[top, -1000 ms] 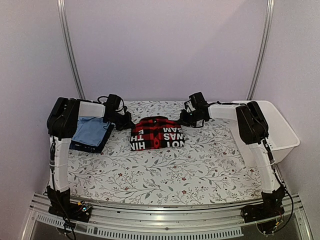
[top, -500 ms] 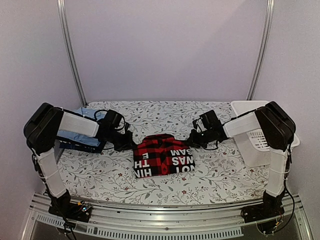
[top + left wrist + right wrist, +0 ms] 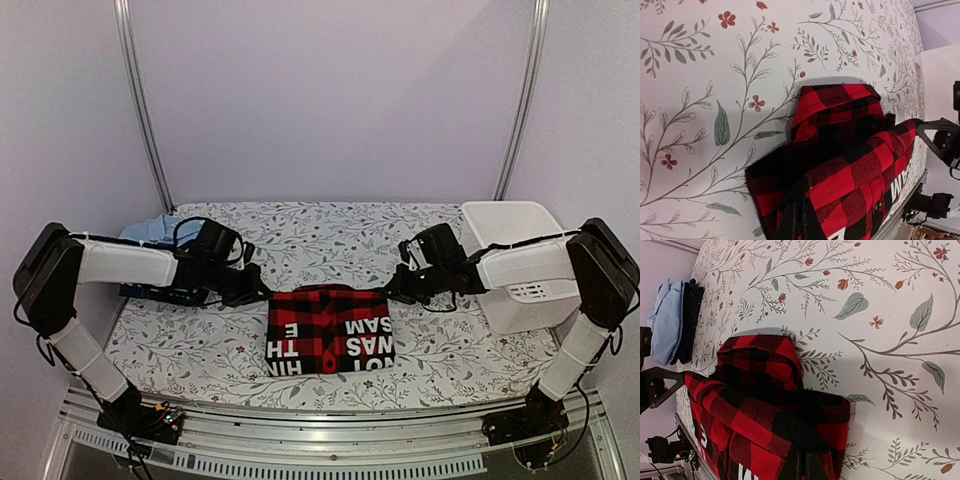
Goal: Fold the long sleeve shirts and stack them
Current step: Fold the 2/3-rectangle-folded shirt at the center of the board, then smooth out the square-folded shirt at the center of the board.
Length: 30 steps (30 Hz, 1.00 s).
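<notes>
Top external: L hand (image 3: 264, 293) & R hand (image 3: 393, 295) both pinched shut on far corners of folded red-and-black checked flannel shirt (image 3: 330, 332), at desk (image 3: 455, 352) centre. Left side: light blue shirt (image 3: 666, 322) on dark navy garment (image 3: 691, 322), already stacked; flannel not yet added.

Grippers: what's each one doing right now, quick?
Left gripper: closed, pinching the flannel shirt at its far left edge.
Right gripper: closed, pinching the same shirt's far right edge.

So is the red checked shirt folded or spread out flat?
Folded: the red checked shirt lies as a compact rectangle, no sleeves showing, layers doubled in both wrist views.
</notes>
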{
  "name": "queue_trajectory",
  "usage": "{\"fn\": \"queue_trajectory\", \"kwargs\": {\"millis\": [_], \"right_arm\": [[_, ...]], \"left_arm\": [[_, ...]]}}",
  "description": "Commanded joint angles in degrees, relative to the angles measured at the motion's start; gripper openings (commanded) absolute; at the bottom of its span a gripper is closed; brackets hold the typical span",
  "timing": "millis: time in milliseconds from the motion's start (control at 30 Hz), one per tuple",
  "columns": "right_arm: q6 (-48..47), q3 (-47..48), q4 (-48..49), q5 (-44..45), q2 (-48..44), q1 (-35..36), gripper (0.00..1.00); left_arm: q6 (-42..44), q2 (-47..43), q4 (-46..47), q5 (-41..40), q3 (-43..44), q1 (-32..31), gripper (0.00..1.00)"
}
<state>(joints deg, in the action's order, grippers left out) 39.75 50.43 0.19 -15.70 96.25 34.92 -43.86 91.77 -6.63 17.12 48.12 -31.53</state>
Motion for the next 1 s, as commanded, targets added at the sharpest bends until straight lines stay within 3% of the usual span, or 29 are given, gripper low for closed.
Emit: {"fn": "queue_trajectory", "kwargs": {"millis": [0,100,167,200,267,300,367,567,733,900,967], "right_arm": [[-1.2,3.1,-2.0,4.2,3.4,-1.2,0.00],[-1.6,5.3,-2.5,3.9,5.6,-2.4,0.00],[-2.3,6.9,-3.4,4.4,6.4,-2.9,0.12],[-2.7,7.9,-4.3,4.9,6.4,-2.9,0.21],[-4.3,10.2,-6.5,5.4,6.3,-2.7,0.36],[-5.3,11.2,-7.7,6.0,6.0,-2.3,0.41],[-7.2,13.1,-10.5,8.6,5.1,-0.8,0.53],[-10.7,14.9,-12.3,9.6,2.0,6.4,0.52],[-10.6,20.3,-17.5,9.8,5.7,11.8,0.47],[-11.1,25.4,-19.0,9.5,11.3,14.0,0.40],[-10.9,27.4,-19.6,8.9,14.5,14.1,0.32]], "left_arm": [[2.3,3.4,-1.4,-3.5,4.1,1.4,0.00],[3.2,6.5,-1.6,-2.2,7.0,2.7,0.00],[3.9,8.1,-3.0,-3.0,9.0,3.3,0.03],[4.1,8.6,-3.9,-3.4,10.3,3.6,0.11],[4.7,8.0,-4.8,-4.0,11.2,4.0,0.45],[4.9,7.3,-5.3,-4.5,11.5,4.0,0.55],[5.5,5.6,-6.3,-5.0,11.9,3.9,0.61],[5.0,-0.4,-10.3,-5.9,10.8,-0.7,0.58],[2.3,-3.5,-9.9,-3.1,7.7,-6.7,0.40],[0.1,-3.5,-8.6,-0.1,6.2,-12.3,0.29],[-1.2,-2.5,-7.2,1.8,5.9,-14.3,0.24]]}}
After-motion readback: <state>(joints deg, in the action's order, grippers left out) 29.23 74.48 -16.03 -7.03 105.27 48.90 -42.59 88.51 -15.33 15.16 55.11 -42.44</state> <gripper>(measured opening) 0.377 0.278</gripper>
